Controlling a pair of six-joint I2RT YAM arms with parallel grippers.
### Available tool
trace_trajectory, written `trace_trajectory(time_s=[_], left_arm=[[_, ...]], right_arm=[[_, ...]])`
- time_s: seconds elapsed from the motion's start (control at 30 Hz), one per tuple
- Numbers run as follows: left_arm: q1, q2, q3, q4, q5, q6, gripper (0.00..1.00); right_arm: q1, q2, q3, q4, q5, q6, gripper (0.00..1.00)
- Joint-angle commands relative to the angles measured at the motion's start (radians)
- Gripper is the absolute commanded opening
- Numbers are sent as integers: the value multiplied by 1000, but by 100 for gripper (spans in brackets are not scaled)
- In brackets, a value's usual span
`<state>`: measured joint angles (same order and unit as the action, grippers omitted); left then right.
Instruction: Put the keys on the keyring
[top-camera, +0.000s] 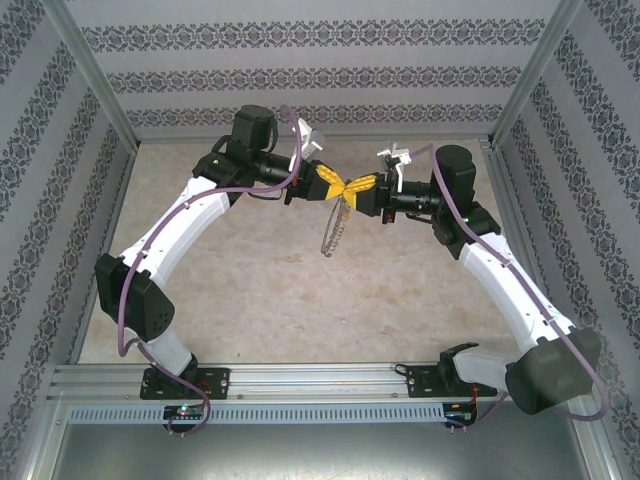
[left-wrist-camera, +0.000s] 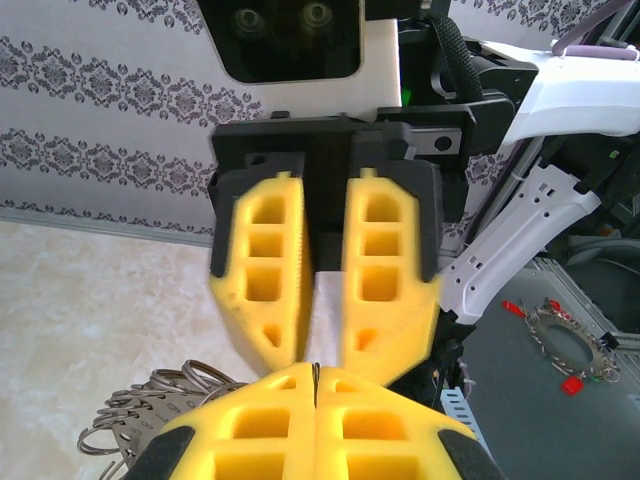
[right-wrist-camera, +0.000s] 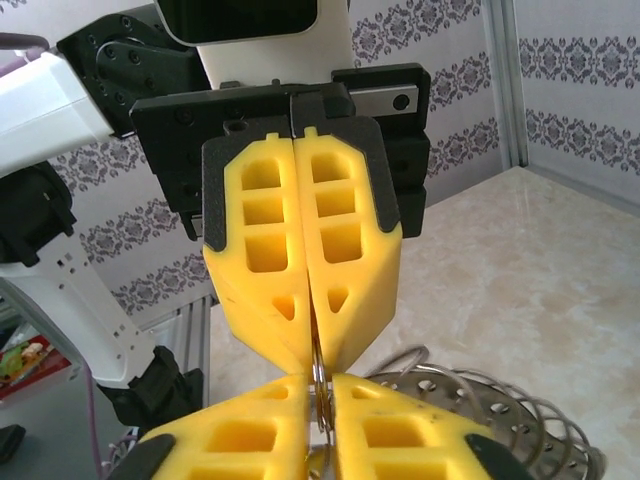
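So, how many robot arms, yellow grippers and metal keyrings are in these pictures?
Arms: 2 (left arm, right arm)
Yellow grippers: 2 (left gripper, right gripper)
Keyring: 1
Total: 5

The table (top-camera: 250, 290) is a beige marbled slab.

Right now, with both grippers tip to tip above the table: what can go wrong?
1. The yellow-padded left gripper and yellow-padded right gripper, the left shut and the right still closing, seem to be on the same thin wire of the large metal keyring strung with small silver pieces. Pulling apart could bend it or let it slip.
2. Its bulk hangs free over the beige stone-patterned table, so a slip would likely drop it.
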<state>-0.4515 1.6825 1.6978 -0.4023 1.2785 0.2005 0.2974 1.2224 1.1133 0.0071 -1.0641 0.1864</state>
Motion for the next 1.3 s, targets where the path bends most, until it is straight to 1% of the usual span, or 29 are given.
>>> trace_trajectory(time_s=[0.0,0.1,0.13,0.17,0.23,0.33,0.43,0.5,0.63,0.77,0.87,0.93,1.03,1.27], left_arm=[[-16,-29,1,46,28,-3,0],[-17,-31,3,41,3,-3,0],[-17,-33,6,31,-10,5,3],[-14,-34,14,5,-23,26,9],[-7,-39,35,-59,-40,74,17],[24,-52,46,-112,-26,106,25],[50,-55,74,-229,6,179,27],[64,-54,93,-314,19,235,30],[90,-44,132,-444,45,318,32],[101,-42,138,-477,59,344,32],[101,-18,167,-529,82,373,30],[101,1,186,-561,96,388,27],[101,22,206,-595,117,404,26],[94,35,191,-588,120,398,26]], right_arm=[[8,14,38,19,-11,-2,0],[5,20,58,-31,-7,-28,0],[0,24,68,-51,-7,-38,0],[-4,30,83,-86,-5,-54,0],[-5,45,118,-165,4,-104,0],[-4,84,214,-382,13,-239,0],[7,149,352,-639,36,-405,0],[14,185,425,-756,66,-485,0],[40,250,578,-944,163,-607,0],[89,320,733,-1112,315,-702,0],[125,364,827,-1195,381,-740,0],[149,392,878,-1242,414,-762,0],[173,429,936,-1290,450,-781,0],[197,479,1011,-1337,455,-804,0]])
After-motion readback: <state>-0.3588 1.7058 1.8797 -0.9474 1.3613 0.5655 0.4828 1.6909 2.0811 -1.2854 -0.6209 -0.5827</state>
